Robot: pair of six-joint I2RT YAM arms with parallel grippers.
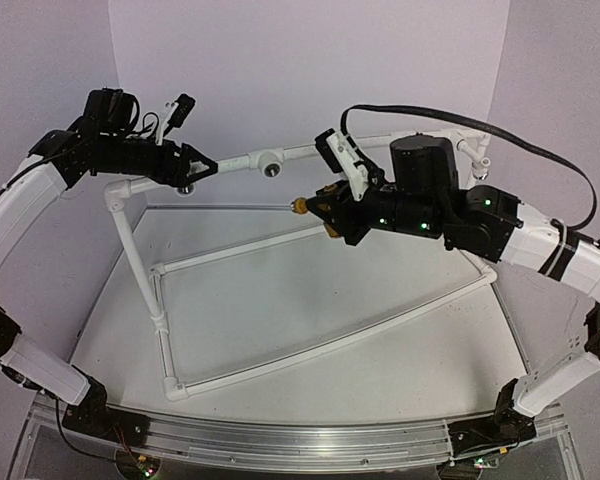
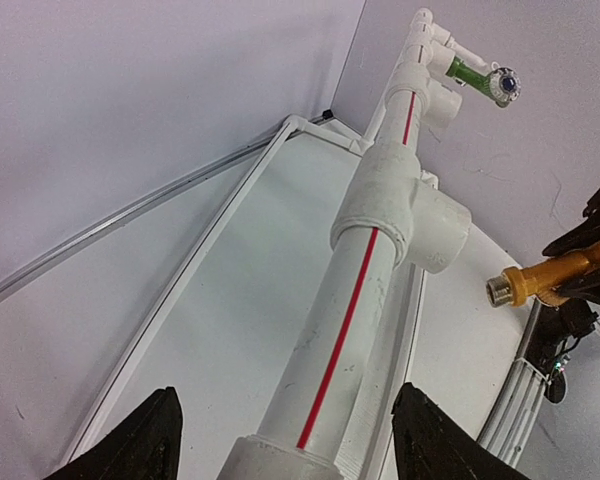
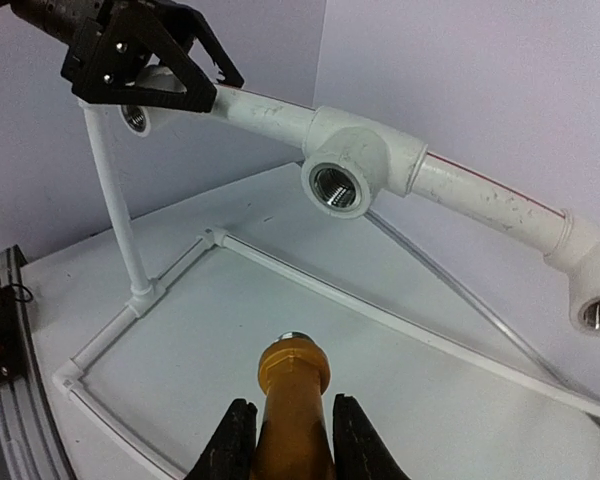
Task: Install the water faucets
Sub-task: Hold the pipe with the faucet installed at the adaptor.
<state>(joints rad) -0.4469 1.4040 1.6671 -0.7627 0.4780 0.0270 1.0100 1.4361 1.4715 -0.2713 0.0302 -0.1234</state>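
Right gripper [image 3: 293, 408] clamped on yellow faucet [image 3: 293, 365], brass end facing middle socket [image 3: 335, 187], apart. Left gripper [image 2: 288, 395] spread wide, straddling white pipe [image 2: 355, 290].

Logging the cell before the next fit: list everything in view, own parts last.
Table: one, pale grey, under everything.
Pipe frame: one, white, red-striped, standing on the table.
Sockets: three open, white, along its top pipe.
Green faucet: one, green, at the top pipe's far end.
Yellow faucet: one, yellow-orange, in the air short of the middle socket.
Cable: one, black, over the right arm.
Left gripper: open, fingers either side of the top pipe.
Right gripper: shut on the yellow faucet.
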